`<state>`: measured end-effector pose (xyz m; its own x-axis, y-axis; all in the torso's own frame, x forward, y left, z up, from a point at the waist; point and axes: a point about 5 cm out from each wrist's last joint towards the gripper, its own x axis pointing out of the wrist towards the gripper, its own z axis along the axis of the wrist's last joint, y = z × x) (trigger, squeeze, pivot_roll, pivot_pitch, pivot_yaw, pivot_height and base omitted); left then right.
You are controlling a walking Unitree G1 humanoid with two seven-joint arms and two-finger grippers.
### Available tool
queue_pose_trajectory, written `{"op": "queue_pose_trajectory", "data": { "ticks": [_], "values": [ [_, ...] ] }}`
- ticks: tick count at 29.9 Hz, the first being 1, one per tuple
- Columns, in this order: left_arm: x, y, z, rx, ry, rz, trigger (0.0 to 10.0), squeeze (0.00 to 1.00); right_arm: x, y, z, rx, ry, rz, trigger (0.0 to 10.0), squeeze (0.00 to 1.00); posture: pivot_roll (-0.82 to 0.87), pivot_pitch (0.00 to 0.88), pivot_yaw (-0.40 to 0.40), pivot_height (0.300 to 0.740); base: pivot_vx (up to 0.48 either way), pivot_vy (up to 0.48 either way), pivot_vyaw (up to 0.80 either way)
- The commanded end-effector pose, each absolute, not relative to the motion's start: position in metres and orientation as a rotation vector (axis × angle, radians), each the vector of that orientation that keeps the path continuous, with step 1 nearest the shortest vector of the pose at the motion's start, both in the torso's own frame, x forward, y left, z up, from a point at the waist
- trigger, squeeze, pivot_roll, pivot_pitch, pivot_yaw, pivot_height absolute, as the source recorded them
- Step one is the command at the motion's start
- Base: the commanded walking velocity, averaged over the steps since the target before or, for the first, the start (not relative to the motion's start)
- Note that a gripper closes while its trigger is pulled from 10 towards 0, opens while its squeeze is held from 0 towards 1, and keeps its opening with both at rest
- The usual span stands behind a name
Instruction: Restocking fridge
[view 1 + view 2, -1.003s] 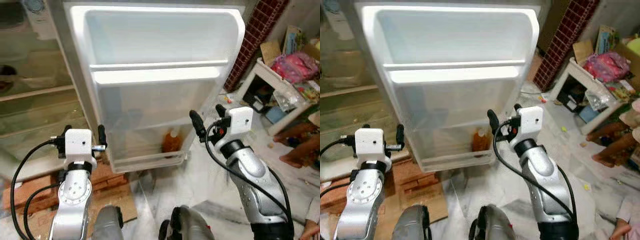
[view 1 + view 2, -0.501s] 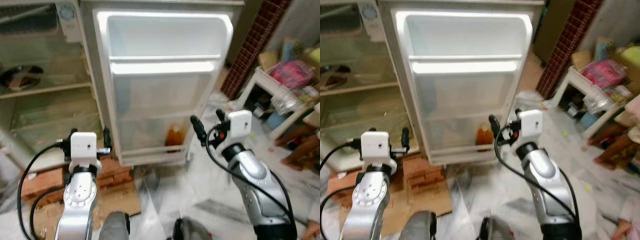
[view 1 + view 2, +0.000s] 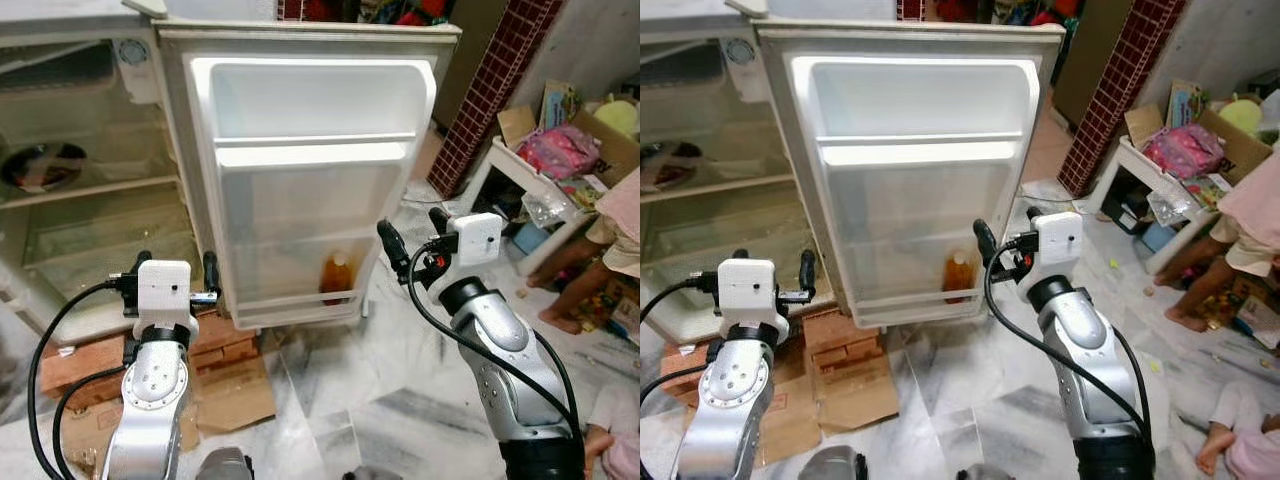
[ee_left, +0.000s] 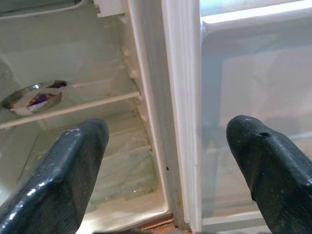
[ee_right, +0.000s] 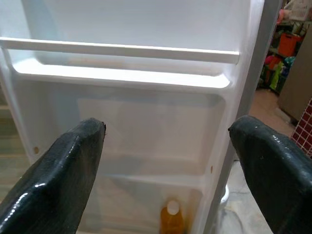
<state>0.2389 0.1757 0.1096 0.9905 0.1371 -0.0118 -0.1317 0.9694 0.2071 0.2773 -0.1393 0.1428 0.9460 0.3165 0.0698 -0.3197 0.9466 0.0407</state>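
Right pincer (image 3: pixel 412 236): held low, fingers spread wide, nothing between them, pointed at the open fridge door (image 3: pixel 320 180) and a little to its right.
Left pincer (image 3: pixel 172 277): also spread wide and empty, held low on the left, near the door's hinge edge where it meets the fridge cabinet (image 3: pixel 90 190).
Task's thing: an orange bottle (image 3: pixel 337 278) stands upright in the bottom door rack (image 3: pixel 300 305), toward its right end; the racks above it look bare.
Inside the fridge: a steel bowl (image 3: pixel 40 166) sits on the upper shelf (image 3: pixel 90 190), far left.
Step in hand: I'd say we're between items, with one bottle already stocked, both pincers free, and the robot facing the door with nothing to load.
Next move: it calls for fetching another item, most likely by turning away from the fridge; nothing to stock is within reach that I can make out.
Watch for: a person (image 3: pixel 610 240) close on the right beside a cluttered white side tabletop (image 3: pixel 520 160), so any turn that way needs care.
Left wrist view: shows the bowl holds something dark, and the door's hinge edge up close.
Right wrist view: gives the door's shelf bar and the bottle's pale cap (image 5: pixel 172 208) straight on.
Head views: give the room, the cardboard (image 3: pixel 230 395) and bricks (image 3: pixel 90 355) on the floor under the fridge.
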Motion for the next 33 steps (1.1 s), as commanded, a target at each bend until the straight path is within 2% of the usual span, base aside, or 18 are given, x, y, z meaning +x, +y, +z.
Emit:
{"op": "queue_pose_trajectory", "data": {
  "ticks": [1, 12, 18, 19, 21, 22, 27, 28, 33],
  "values": [
    [0.242, 0.174, 0.11, 0.216, 0.031, 0.125, 10.0, 0.0, 0.277, -0.14, 0.149, 0.02, -0.096, 0.315, 10.0, 0.0, 0.06, 0.016, -0.093, 0.74, 0.0, -0.45, 0.0],
    [0.244, 0.171, 0.108, 0.208, 0.039, 0.128, 10.0, 0.0, 0.282, -0.146, 0.136, 0.017, -0.028, 0.262, 10.0, 0.0, 0.06, 0.01, -0.087, 0.74, 0.0, -0.467, 0.0],
    [0.246, 0.175, 0.107, 0.22, 0.048, 0.158, 10.0, 0.0, 0.29, -0.142, 0.151, -0.228, -0.114, 0.178, 10.0, 0.0, 0.06, 0.004, -0.092, 0.74, 0.094, -0.426, 0.0],
    [0.246, 0.176, 0.107, 0.222, 0.051, 0.165, 10.0, 0.0, 0.289, -0.139, 0.153, -0.334, -0.115, 0.151, 10.0, 0.0, 0.06, 0.002, -0.095, 0.74, 0.289, -0.379, 0.0],
    [0.246, 0.179, 0.106, 0.226, 0.058, 0.177, 10.0, 0.0, 0.289, -0.131, 0.165, -0.415, -0.124, 0.102, 10.0, 0.0, 0.06, 0.0, -0.097, 0.74, 0.292, -0.377, 0.0],
    [0.246, 0.179, 0.106, 0.226, 0.058, 0.177, 10.0, 0.0, 0.289, -0.131, 0.165, -0.415, -0.124, 0.102, 10.0, 0.0, 0.06, 0.0, -0.097, 0.74, 0.292, -0.375, 0.0],
    [0.247, 0.182, 0.103, 0.218, 0.073, 0.19, 10.0, 0.0, 0.291, -0.096, 0.187, -0.499, -0.121, 0.233, 10.0, 0.0, 0.05, 0.0, -0.099, 0.74, 0.354, -0.318, 0.0],
    [0.247, 0.182, 0.103, 0.218, 0.073, 0.19, 10.0, 0.0, 0.291, -0.096, 0.187, -0.499, -0.121, 0.233, 10.0, 0.0, 0.05, 0.0, -0.099, 0.74, 0.382, -0.285, 0.0],
    [0.253, 0.18, 0.105, 0.184, 0.057, 0.217, 10.0, 0.0, 0.309, -0.097, 0.197, -0.097, 0.01, 0.181, 10.0, 0.0, 0.05, 0.0, -0.097, 0.74, 0.0, 0.0, 0.0]
  ]
}}
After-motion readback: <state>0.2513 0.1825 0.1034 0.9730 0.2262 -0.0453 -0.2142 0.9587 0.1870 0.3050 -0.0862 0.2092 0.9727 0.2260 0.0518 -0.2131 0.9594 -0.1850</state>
